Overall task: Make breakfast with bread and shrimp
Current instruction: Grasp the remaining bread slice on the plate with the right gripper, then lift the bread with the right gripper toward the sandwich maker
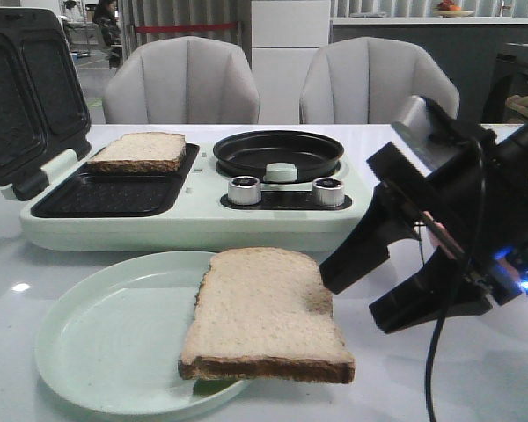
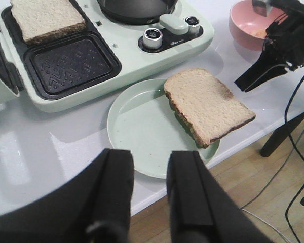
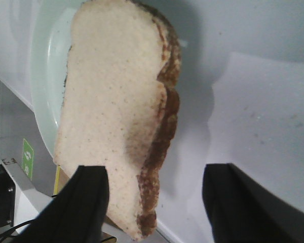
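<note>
Front view: one bread slice (image 1: 266, 313) lies at lower centre, half on the pale green plate (image 1: 97, 343), its right side jutting past the rim. A second slice (image 1: 139, 151) sits in the far tray of the breakfast maker (image 1: 194, 224) at upper left, whose lid (image 1: 26, 92) stands open. The right gripper (image 1: 356, 294) hangs at right, just beside the near slice, jaws spread and holding nothing.

Left wrist view: the left gripper (image 2: 149, 195) fills the bottom edge, jaws apart and empty, short of the plate (image 2: 137, 126). A pink bowl (image 2: 243, 28) sits at upper right; its contents are unclear.

Right wrist view: the slice (image 3: 116, 111) runs down the frame's left half, one black finger (image 3: 88, 197) over its lower end; contact cannot be judged.
</note>
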Robot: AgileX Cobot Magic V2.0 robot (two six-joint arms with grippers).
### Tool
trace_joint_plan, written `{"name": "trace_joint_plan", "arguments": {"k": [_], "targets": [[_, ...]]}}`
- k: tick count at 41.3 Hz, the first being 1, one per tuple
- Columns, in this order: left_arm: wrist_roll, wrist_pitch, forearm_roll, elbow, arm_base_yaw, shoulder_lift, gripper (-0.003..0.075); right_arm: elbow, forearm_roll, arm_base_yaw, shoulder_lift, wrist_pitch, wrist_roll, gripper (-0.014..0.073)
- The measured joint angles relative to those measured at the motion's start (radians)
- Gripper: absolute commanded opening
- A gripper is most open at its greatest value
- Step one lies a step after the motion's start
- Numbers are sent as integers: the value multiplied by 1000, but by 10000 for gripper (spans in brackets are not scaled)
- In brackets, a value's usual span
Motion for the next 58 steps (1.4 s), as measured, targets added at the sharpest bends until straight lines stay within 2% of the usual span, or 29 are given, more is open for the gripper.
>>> {"name": "trace_joint_plan", "arguments": {"k": [10, 23, 25, 32, 37, 43, 58], "targets": [[0, 0, 0, 0, 0, 0, 260, -2, 99, 58, 58, -31, -54, 502], [0, 0, 0, 0, 0, 0, 260, -4, 232, 62, 93, -39, -136, 496], [0, 0, 0, 0, 0, 0, 260, -4, 236, 62, 96, -37, -140, 469], [0, 0, 0, 0, 0, 0, 260, -4, 238, 62, 98, -41, -144, 255], [0, 0, 0, 0, 0, 0, 260, -4, 242, 62, 98, -37, -146, 162], [0, 0, 0, 0, 0, 0, 260, -4, 245, 62, 98, -34, -146, 124], [0, 0, 0, 0, 0, 0, 260, -4, 245, 62, 54, -27, -146, 124]]}}
